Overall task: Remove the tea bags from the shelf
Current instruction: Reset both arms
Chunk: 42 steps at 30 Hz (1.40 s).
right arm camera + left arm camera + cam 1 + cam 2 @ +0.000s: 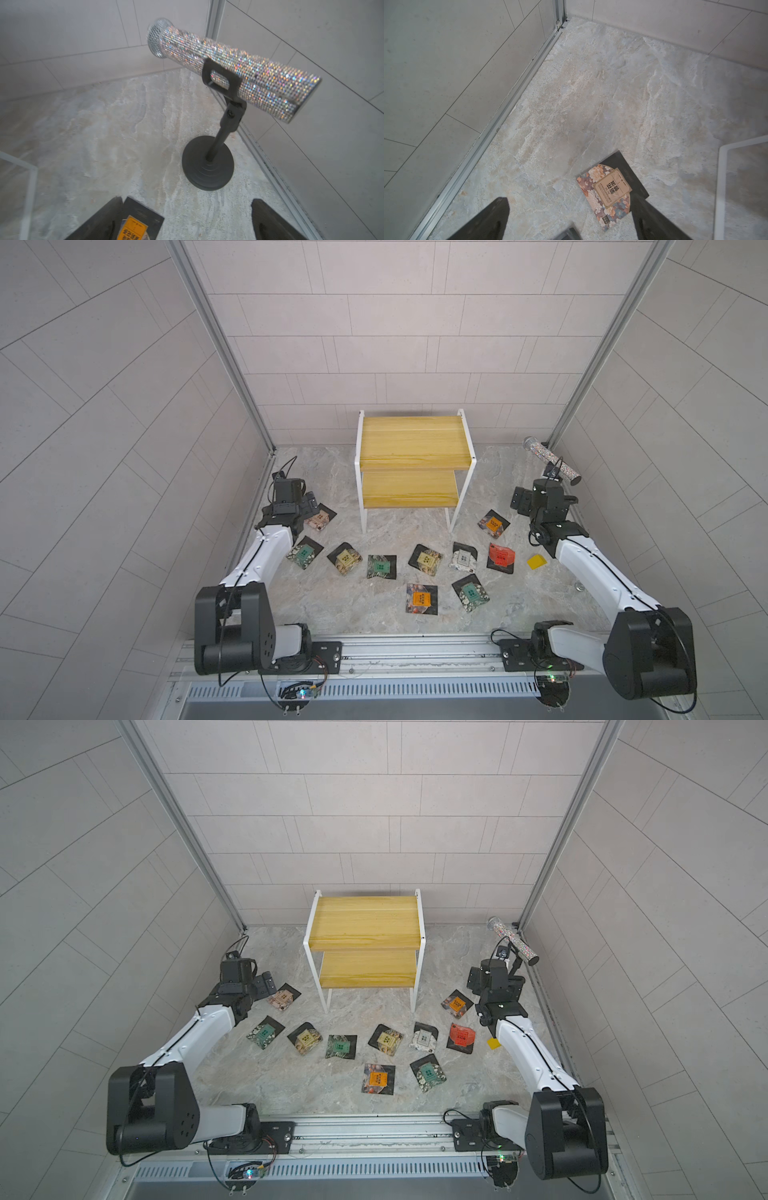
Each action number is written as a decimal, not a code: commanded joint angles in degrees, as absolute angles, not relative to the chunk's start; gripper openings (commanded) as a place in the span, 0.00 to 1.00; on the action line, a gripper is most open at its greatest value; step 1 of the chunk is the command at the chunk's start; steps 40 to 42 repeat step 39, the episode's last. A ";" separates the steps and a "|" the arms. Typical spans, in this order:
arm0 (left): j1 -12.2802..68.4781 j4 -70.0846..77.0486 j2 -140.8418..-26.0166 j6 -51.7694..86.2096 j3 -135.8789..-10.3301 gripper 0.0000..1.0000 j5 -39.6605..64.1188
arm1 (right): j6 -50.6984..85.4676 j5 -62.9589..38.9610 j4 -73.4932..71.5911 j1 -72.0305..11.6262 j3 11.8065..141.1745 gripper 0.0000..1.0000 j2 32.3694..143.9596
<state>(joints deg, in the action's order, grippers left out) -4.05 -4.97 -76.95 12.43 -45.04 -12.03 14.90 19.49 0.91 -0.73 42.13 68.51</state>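
The shelf (409,464) stands at the back middle, and both yellow boards are bare in both top views. Several tea bags lie flat on the marble table in front of it, among them a green one (381,566) and an orange one (422,599). My left gripper (571,207) is open just above the table; a beige tea bag (610,187) lies by one finger, not held. My right gripper (187,205) is open too, with an orange tea bag (137,224) on the table beside one finger. Nothing is between either pair of fingers.
A glittery tube (228,66) on a black stand (207,164) stands in the back right corner, close ahead of the right gripper. A plain yellow flat piece (537,561) lies by the right arm. Walls enclose the table on three sides.
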 commanded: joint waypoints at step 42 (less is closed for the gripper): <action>3.02 45.92 -88.63 1.25 -24.30 1.00 -13.23 | 3.07 17.70 -59.16 -4.51 19.14 1.00 90.44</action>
